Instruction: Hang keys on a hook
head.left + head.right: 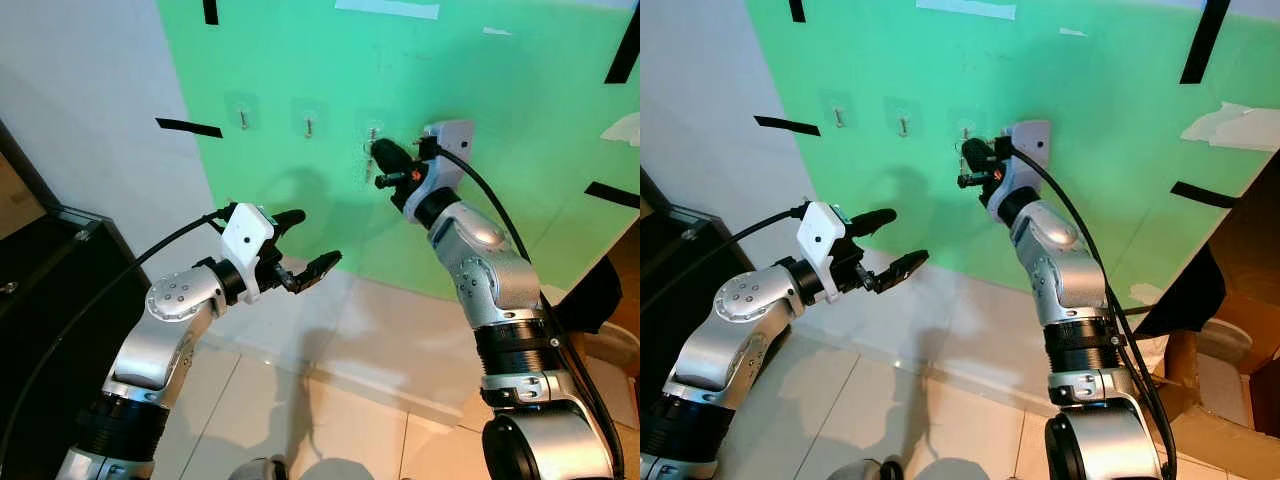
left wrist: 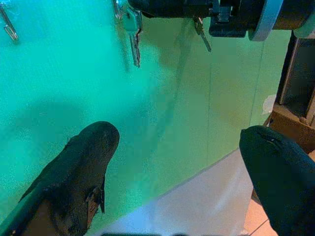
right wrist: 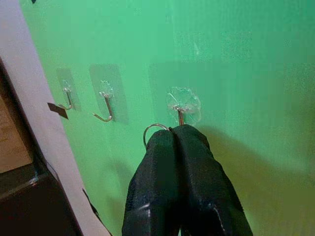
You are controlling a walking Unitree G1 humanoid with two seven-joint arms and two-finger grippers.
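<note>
The right hand [image 3: 173, 135] was raised against the green wall [image 1: 500, 120], its fingers pressed together on the key ring [image 3: 153, 132] right at the rightmost hook [image 3: 180, 116]. The keys [image 2: 134, 37] dangled below that hook. The left hand [image 1: 310, 245] hovered lower, fingers apart and holding nothing.

Keys [image 2: 134, 34] hang on the rightmost hook [image 3: 180, 115] of three.
</note>
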